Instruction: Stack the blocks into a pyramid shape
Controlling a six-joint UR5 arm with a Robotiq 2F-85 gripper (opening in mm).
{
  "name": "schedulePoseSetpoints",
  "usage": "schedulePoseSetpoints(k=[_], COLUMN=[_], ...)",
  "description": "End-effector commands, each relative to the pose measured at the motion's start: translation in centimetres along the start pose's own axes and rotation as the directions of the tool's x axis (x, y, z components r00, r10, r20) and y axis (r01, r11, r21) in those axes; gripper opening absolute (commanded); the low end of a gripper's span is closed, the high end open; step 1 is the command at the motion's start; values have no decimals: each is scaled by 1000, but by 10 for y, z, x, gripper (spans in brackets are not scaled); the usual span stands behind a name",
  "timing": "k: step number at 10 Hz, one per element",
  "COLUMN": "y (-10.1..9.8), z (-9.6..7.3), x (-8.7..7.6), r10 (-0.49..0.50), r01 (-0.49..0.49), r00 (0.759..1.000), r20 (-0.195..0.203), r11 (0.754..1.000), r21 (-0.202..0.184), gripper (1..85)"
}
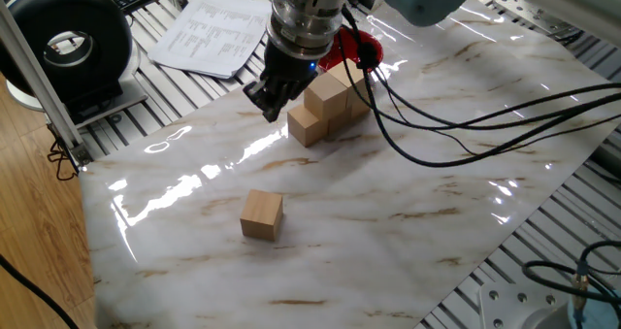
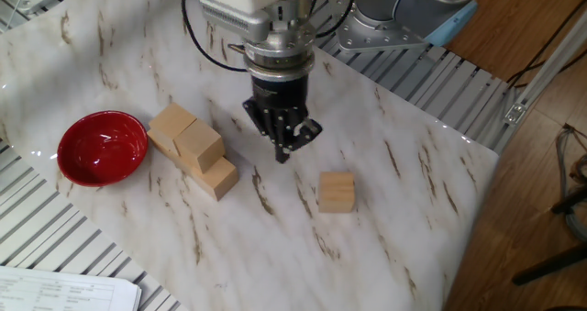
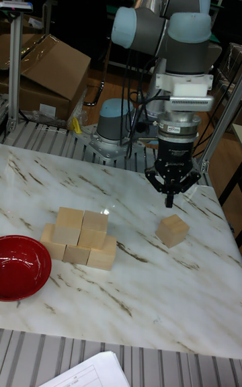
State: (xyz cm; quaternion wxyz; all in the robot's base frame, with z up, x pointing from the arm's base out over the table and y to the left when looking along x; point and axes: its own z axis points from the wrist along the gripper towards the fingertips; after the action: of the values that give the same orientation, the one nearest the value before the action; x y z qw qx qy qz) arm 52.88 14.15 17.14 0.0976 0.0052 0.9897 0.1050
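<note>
Several light-tan wooden blocks form a stack [image 3: 78,239] left of centre, three in the bottom row and two on top; it also shows as the stack [image 1: 328,101] and the stack [image 2: 193,150]. One more block [image 3: 173,230] [image 1: 261,214] [image 2: 337,192] lies alone on the marble top. My gripper [image 3: 169,200] [image 2: 286,149] [image 1: 269,104] hangs well above the table between the stack and the lone block, nearer the lone block. Its fingers meet at the tips with nothing held.
A red bowl [image 2: 103,146] [image 3: 20,267] sits beside the stack, on the side away from the lone block. Papers [image 1: 209,33] and a black round device [image 1: 68,43] lie past the table's edge. Black cables [image 1: 466,125] trail from the arm over the table.
</note>
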Motion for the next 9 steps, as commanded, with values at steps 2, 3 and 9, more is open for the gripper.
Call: schedulePoseSetpoints(k=[2,3,9], y=[41,44,95], z=[0,2,34], x=[5,8,19], r10=[54,44,-165], r01=[-54,-43,169], r00=[998,999,985], r20=[-26,-25,-43], r11=[998,998,976], r21=[8,44,134], gripper=[10,10,10])
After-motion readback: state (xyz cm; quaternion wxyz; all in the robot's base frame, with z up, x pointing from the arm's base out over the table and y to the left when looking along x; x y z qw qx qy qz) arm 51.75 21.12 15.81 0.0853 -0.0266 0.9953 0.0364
